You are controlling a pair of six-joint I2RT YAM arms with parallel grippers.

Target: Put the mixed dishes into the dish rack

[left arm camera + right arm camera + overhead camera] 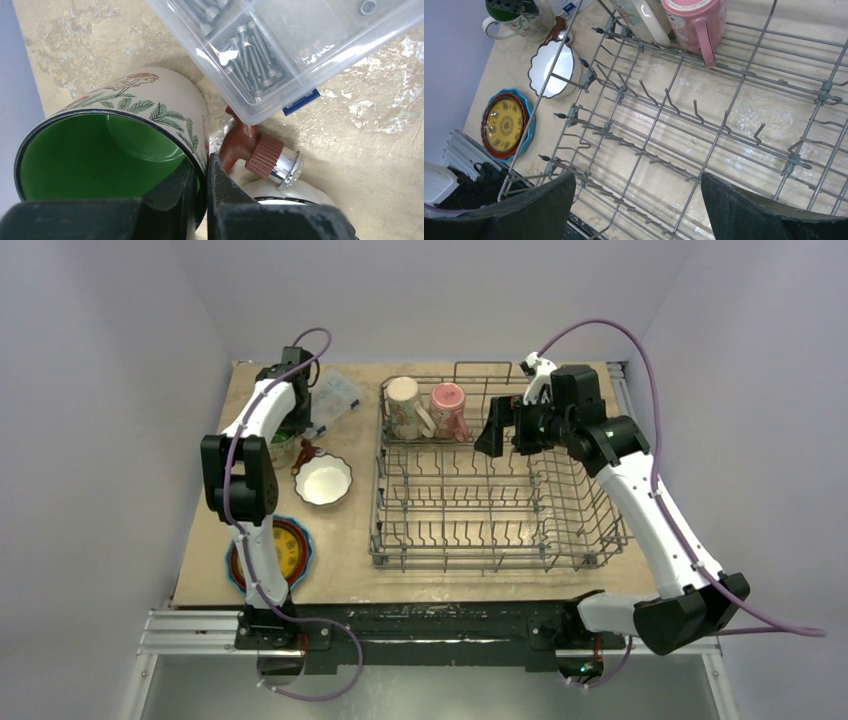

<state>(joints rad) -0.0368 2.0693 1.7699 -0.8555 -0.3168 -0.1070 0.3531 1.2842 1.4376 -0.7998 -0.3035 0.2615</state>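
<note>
Top view: the dish rack [480, 562] stands centre-right on the table [350, 580], with a cream mug [405, 407] and the pink mug [449, 410] in its far-left corner, so two pieces are loaded. Left of the rack, the scalloped bowl [323, 480] and, nearer, the stacked plates [290, 552] lie on the table, not yet loaded. The right gripper [497, 430] hangs over the rack's far side. The left claw, at the far left, is masked by its own arm. Left wrist view: this shows what the top view hides. The left gripper [201, 175] is clenched on the rim of the green-lined mug [130, 105], one finger inside and one outside. The mug sits just beside the clear box [280, 45] and the red-brown tool [250, 150]; whether it is off the table cannot be told. Right wrist view: the right gripper [639, 200] is released, jaws wide and empty above bare tines, and the top plate shows a yellow pattern. Assessment: under half done, with the third mug, the bowl and the plates outstanding.
</note>
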